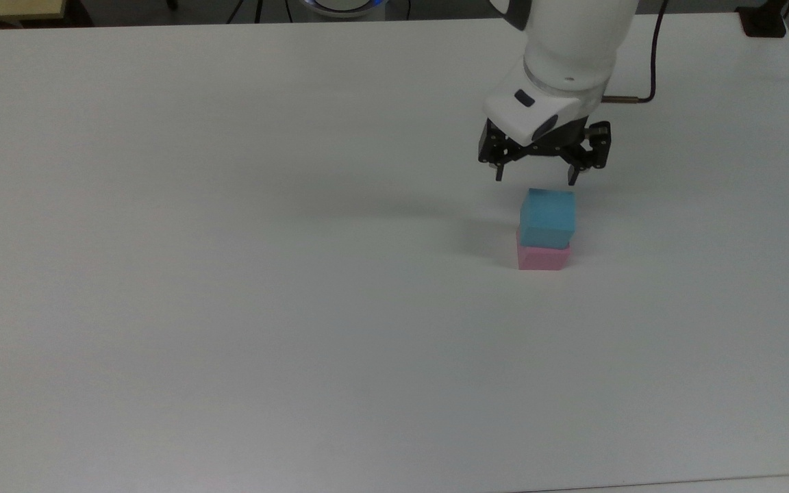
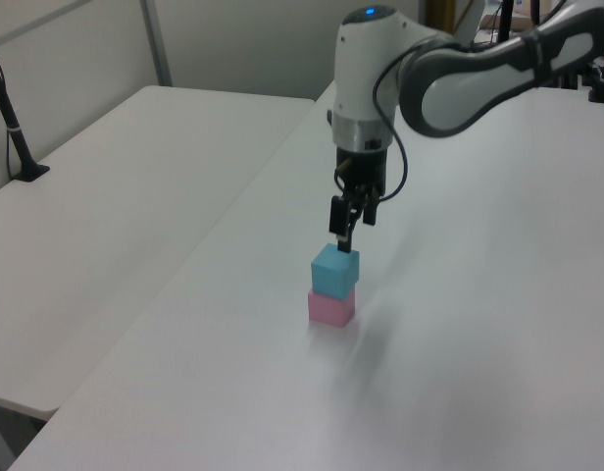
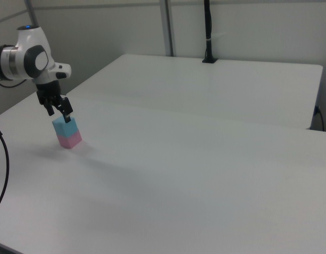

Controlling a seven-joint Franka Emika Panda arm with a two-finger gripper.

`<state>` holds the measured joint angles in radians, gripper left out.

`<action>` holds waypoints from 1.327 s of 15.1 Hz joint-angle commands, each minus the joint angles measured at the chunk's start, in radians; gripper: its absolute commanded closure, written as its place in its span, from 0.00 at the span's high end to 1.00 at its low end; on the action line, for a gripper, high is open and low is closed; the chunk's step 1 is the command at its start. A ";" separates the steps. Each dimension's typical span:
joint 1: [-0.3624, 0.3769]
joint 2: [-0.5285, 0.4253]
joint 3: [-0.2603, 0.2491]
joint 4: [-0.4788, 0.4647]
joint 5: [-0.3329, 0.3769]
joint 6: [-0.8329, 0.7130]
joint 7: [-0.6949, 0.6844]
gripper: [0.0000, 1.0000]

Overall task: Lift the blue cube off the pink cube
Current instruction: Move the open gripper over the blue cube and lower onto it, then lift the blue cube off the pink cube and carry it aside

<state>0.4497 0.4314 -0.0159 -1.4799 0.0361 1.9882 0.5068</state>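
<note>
Blue cube (image 1: 547, 218) is matte cyan, plain faces, sharp edges. It sits on the pink cube (image 1: 543, 257), which is matte pale pink and about the same size. The stack is slightly offset: in the top view blue overhangs pink a bit on the top view's right. The stack stands on a smooth white table (image 1: 230, 274), right of centre in the top view.

Gripper (image 1: 535, 179) is black with two thin fingers, on a glossy white arm (image 1: 572, 48), pointing down. The jaws are spread, wider than the cube, holding nothing. It hangs just above blue's top face, toward the far edge in the top view. In the left view the fingertips (image 2: 342, 238) are right over the cube top (image 2: 335, 270); I cannot tell whether they touch it.

Black cable (image 1: 651, 61) runs off the arm.
</note>
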 commanded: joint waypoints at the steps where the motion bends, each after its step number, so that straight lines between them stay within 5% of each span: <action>1: 0.033 0.058 -0.012 0.024 -0.004 0.101 0.044 1.00; 7: 0.058 0.092 -0.013 0.024 -0.018 0.139 0.068 0.98; 11: 0.032 0.087 -0.015 0.023 -0.067 0.132 0.020 0.34; 12: 0.024 0.080 -0.018 0.024 -0.058 0.126 -0.023 0.26; 15: -0.002 0.026 -0.027 0.024 -0.051 0.048 -0.112 0.25; 20: -0.147 0.027 -0.025 0.013 -0.058 -0.006 -0.428 0.29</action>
<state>0.3784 0.4640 -0.0400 -1.4389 -0.0196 1.9967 0.2423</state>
